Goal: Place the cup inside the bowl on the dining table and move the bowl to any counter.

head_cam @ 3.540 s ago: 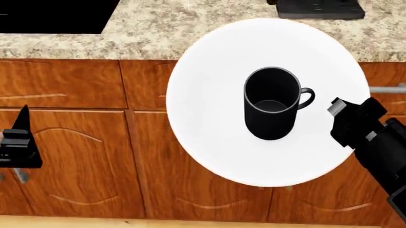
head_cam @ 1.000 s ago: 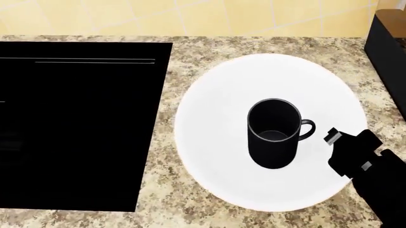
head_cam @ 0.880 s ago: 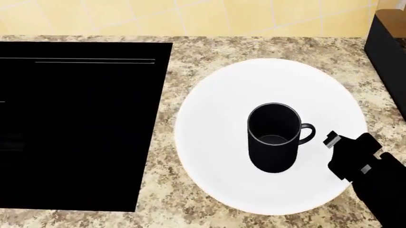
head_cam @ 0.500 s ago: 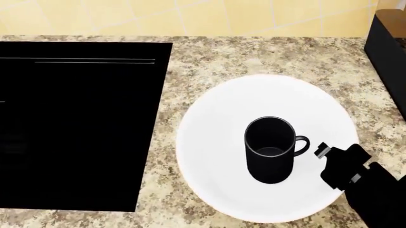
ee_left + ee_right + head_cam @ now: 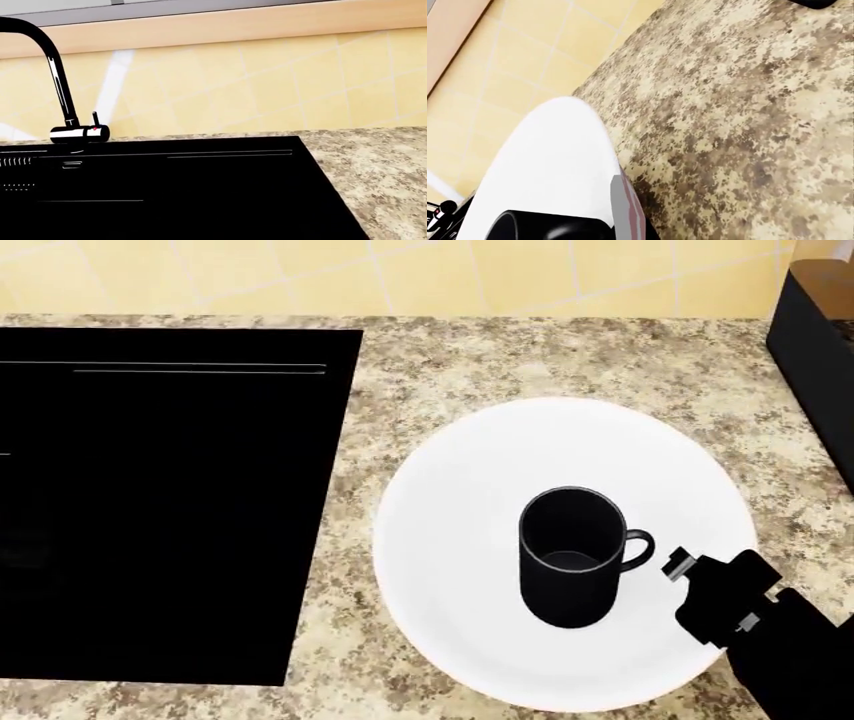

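The white bowl (image 5: pixel 454 500) rests on the tan-brown speckled counter (image 5: pixel 400 370), just right of the black sink (image 5: pixel 160 500). The black cup (image 5: pixel 571 560) stands upright inside the bowl, its loop handle pointing right. My right gripper (image 5: pixel 686 574) is shut on the bowl's right rim. In the right wrist view a grey finger (image 5: pixel 622 210) presses against the white bowl (image 5: pixel 554 165) above the counter (image 5: pixel 747 125). The dining table is out of view. My left gripper shows in no view.
A tall black appliance (image 5: pixel 811 330) stands at the counter's right end, close to the bowl. Yellow wall tiles (image 5: pixel 400 270) back the counter. The left wrist view shows the sink (image 5: pixel 167 190), a black faucet (image 5: pixel 57 85) beyond it, and tiles.
The view went from the cabinet fronts to over the counter. During the last second the bowl, with the cup and my right gripper, sank towards the near edge, then stopped.
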You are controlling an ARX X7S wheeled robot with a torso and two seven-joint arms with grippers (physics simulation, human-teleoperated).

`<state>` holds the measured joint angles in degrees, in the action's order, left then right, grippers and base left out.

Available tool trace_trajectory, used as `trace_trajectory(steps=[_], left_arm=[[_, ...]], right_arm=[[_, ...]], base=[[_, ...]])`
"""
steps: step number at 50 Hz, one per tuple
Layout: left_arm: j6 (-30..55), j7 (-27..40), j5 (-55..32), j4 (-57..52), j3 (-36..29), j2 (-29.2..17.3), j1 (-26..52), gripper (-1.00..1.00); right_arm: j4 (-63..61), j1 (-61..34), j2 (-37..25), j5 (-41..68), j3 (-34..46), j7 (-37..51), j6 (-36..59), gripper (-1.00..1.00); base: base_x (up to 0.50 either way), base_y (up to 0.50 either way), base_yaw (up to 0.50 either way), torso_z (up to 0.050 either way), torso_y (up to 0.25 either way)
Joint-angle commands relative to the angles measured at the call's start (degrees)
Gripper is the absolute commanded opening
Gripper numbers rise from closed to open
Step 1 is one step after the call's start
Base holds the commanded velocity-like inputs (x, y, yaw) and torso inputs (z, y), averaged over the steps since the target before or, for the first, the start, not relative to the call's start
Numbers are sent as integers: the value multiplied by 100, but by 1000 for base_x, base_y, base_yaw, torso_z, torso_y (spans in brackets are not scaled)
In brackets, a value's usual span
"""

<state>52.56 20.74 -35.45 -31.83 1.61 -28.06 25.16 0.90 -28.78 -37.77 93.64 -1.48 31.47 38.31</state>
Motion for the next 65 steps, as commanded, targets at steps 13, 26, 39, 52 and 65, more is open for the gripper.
trace_trajectory(steps=[13, 26, 39, 52, 65], left_arm=[[-74, 64, 74, 63, -129, 103, 46, 100], [-77, 24, 3, 49, -38, 22, 18, 100], [80, 101, -78, -34, -69, 16, 181, 100], [363, 209, -190, -24, -168, 61, 626, 100], [919, 385, -367, 15, -278, 63, 1252, 100]], right_arm=[[-151, 18, -25, 105, -104, 64, -65, 100], [-193, -30, -71, 130, -139, 59, -79, 100], [-860, -334, -567, -129, -102, 321, 102, 100], [-1621, -853, -1147, -1535, 726, -43, 500, 100], [-2341, -965, -1471, -3218, 1373, -550, 181, 100]], base=[[0, 0, 0, 0, 0], [0, 0, 0, 0, 0], [0, 0, 0, 0, 0], [0, 0, 0, 0, 0], [0, 0, 0, 0, 0]])
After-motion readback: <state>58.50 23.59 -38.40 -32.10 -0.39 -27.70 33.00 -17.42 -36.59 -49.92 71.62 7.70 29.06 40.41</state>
